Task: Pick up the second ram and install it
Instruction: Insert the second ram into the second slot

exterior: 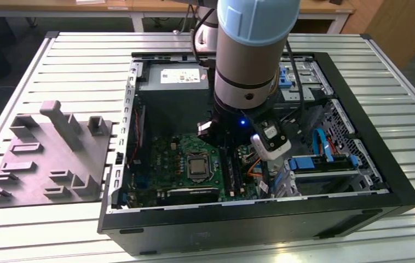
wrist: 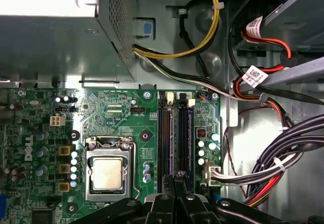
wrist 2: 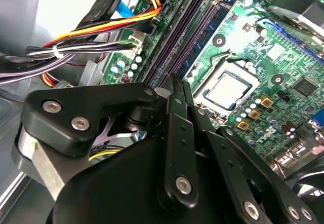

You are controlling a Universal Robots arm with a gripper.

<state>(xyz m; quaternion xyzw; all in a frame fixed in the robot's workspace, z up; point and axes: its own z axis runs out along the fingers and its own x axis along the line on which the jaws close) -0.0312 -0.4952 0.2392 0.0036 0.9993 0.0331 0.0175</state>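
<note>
My gripper is down inside the open computer case, its black fingers shut together over the memory slots beside the silver processor socket. No stick shows between the fingers. In the second wrist view the gripper points along the same dark slots. A blue-green memory stick stands on edge in the slot on the socket side. I cannot tell whether this stick is the second ram. In the exterior view the arm's wrist covers only the far end of the slots.
The grey moulded fixture tray lies on the slatted table at the exterior view's left of the case. Cable bundles run close beside the slots. The power supply and drive bays crowd the case.
</note>
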